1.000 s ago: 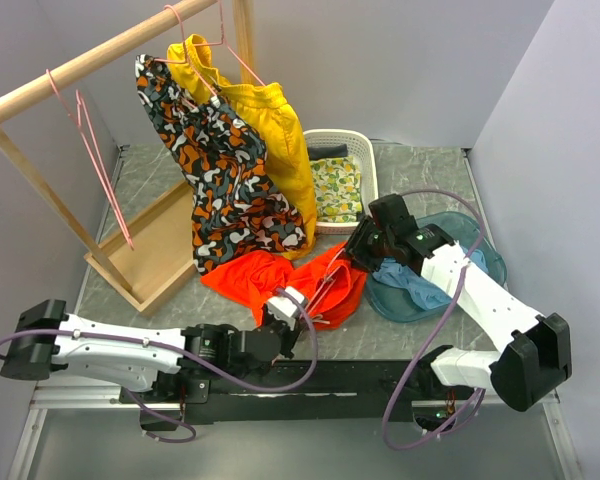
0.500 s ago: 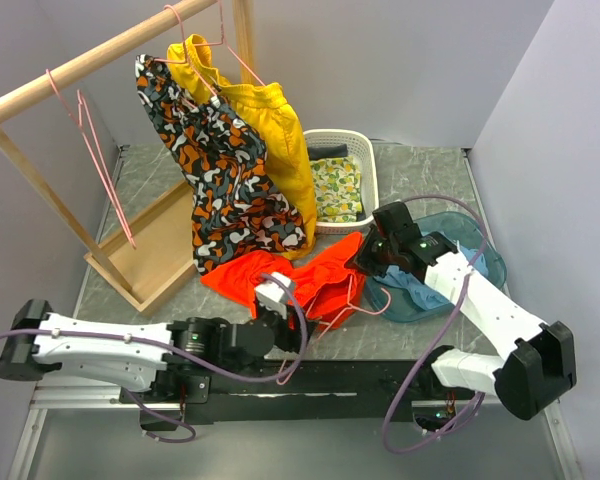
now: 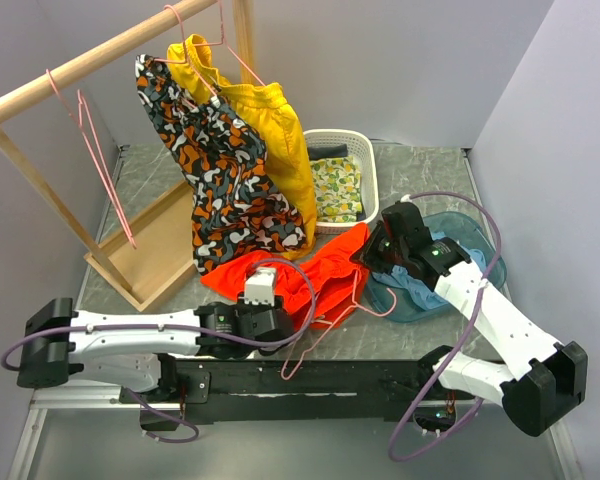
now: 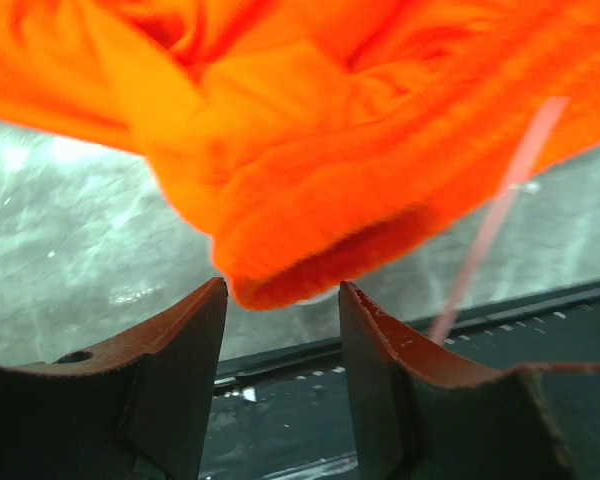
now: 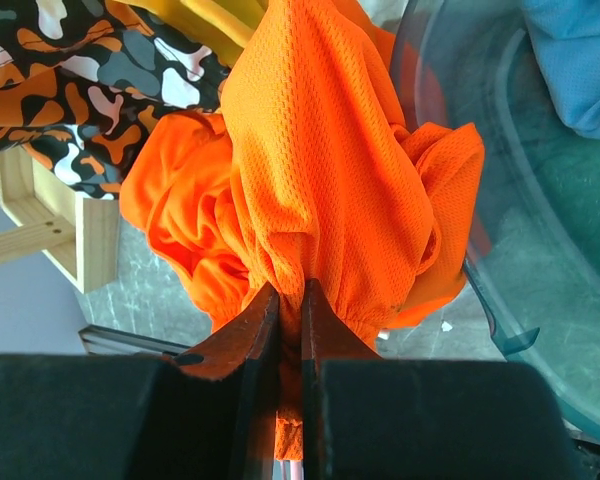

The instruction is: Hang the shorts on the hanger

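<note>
**Top external view.** The shorts (image 3: 305,275) lie bunched on the table (image 3: 420,165) at centre frame, just below the camouflage shorts (image 3: 230,190) hanging from the rack. The hanger (image 3: 363,300) lies against their lower right edge, hook toward the teal tray (image 3: 485,270). Whether its wire passes inside the fabric cannot be told. The right gripper (image 3: 372,250) grips the upper right corner of the shorts, probably to anchor the garment while the other side is worked. The left gripper (image 3: 263,300) sits at the lower left hem.

**Left wrist view.** The jaws stand moderately apart, holding nothing. A rolled hem of the shorts hangs at centre frame, just above the gap and unclamped. This placement suits a pinch on that hem. A blurred pink wire crosses the right of the frame.

**Right wrist view.** The jaws are nearly closed, pinching a fold of the orange mesh at lower centre. The fabric rises from the grip toward the top of the frame, and the tray rim shows at right.
</note>
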### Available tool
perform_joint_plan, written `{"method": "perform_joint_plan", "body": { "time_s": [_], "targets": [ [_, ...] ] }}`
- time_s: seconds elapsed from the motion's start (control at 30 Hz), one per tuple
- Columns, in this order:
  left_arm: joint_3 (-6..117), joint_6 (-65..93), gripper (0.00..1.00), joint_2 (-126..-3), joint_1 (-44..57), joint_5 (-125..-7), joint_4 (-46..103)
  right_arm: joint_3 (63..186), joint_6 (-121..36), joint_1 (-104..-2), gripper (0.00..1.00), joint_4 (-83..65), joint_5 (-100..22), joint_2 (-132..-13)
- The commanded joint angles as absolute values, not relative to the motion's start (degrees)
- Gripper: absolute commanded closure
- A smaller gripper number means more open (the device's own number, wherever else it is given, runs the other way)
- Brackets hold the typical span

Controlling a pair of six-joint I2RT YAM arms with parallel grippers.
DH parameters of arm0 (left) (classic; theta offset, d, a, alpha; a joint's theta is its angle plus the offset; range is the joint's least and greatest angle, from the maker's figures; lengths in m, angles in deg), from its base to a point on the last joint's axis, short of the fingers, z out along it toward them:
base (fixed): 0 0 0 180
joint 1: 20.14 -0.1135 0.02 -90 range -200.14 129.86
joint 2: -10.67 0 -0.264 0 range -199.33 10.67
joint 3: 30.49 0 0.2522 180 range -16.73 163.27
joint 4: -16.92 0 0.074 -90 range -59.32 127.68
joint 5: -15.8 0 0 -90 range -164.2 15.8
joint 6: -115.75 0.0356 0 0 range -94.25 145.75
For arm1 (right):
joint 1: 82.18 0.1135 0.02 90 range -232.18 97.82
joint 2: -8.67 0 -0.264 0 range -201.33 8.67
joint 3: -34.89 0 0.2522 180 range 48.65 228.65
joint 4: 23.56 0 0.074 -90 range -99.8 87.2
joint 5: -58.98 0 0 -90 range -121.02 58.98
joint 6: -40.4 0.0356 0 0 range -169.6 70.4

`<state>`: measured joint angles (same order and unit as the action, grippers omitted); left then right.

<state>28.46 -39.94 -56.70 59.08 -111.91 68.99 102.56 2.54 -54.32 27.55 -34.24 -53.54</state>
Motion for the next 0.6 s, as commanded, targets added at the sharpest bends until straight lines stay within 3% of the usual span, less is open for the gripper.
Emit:
{"method": "perform_joint_plan", "body": {
  "time_s": [0.0,0.27,0.33,0.47,0.57],
  "targets": [
    [27.92,-42.89,0.45,-58.14,56.86,-109.53,71.11,105.34,1.47,-54.49,1.0,25.98,-32.51,-52.59],
    [26.08,-39.82,0.48,-63.77,53.6,-107.25,64.27,106.83,2.34,-54.58,1.0,26.24,-32.16,-52.32],
    [25.72,-39.99,0.52,-64.65,53.17,-107.42,63.38,107.18,3.22,-54.58,1.0,25.89,-32.25,-52.58],
    [26.42,-39.9,0.99,-64.13,52.99,-106.81,63.73,111.74,4.8,-54.58,1.0,28.6,-29.37,-54.43],
    [25.72,-38.06,0.99,-60.79,53.07,-103.74,62.94,117.01,6.73,-55.02,1.0,31.15,-24.08,-56.27]
  ]
}}
